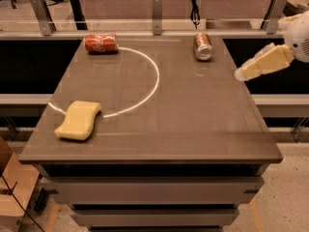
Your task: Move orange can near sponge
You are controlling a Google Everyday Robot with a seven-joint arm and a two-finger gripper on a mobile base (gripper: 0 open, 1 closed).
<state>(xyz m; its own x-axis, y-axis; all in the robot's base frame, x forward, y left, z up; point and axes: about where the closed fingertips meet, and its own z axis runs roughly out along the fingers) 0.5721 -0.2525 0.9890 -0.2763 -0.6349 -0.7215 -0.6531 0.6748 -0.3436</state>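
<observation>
A grey-brown worktop fills the middle of the frame, with a thin white arc drawn across its left half, curving from the upper edge down to the left edge. The orange can lies on its side in the upper right part of the worktop, near the far edge, with its silver end turned toward the lower part of the frame and a faint reflection on the surface just below it. The sponge lies flat in the lower left part of the worktop, near the left edge, its upper end touching the lower end of the white arc. The can and the sponge are well apart, at nearly opposite corners of the surface. A red cola can lies on its side in the upper left, near the far edge, with its right end just beside the upper end of the arc; it is level with the orange can and well apart from it. The pincer comes in from the right edge of the frame, cream in colour, slanting down and to the left from a rounded white wrist. Its tip hangs over the right edge of the worktop, to the lower right of the orange can, near it but not touching it. It holds nothing, and the pincer is wide apart.
</observation>
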